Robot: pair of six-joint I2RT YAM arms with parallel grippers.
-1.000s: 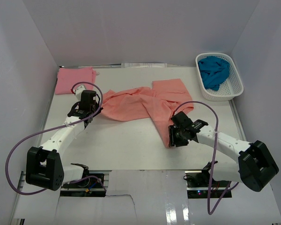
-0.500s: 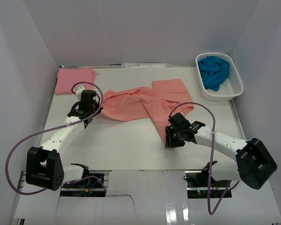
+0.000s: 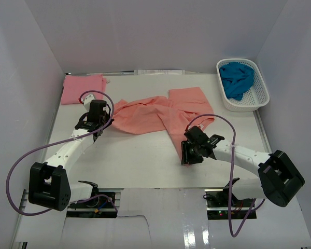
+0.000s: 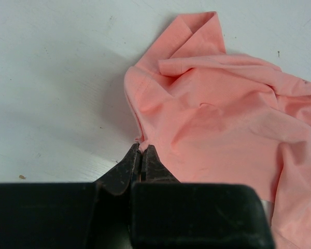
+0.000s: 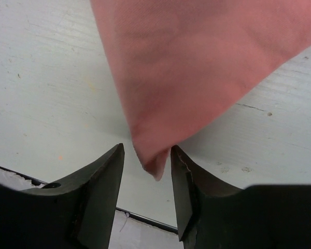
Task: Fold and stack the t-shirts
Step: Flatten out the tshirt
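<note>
Salmon-orange t-shirt [image 3: 155, 111], crumpled, mid-table [image 3: 135, 155]; one gripper at each end.
Top view: left gripper [image 3: 102, 118] at the shirt's left edge, right gripper [image 3: 188, 157] at its near corner; pink t-shirt [image 3: 83, 88] folded at the far left; teal-blue t-shirt [image 3: 237, 79] in the white basket [image 3: 251, 104], far right. Left wrist view: jaws pressed together, pinching the shirt's hem. Right wrist view: jaws spread, the shirt's corner hanging between them, gripped by neither.
</note>
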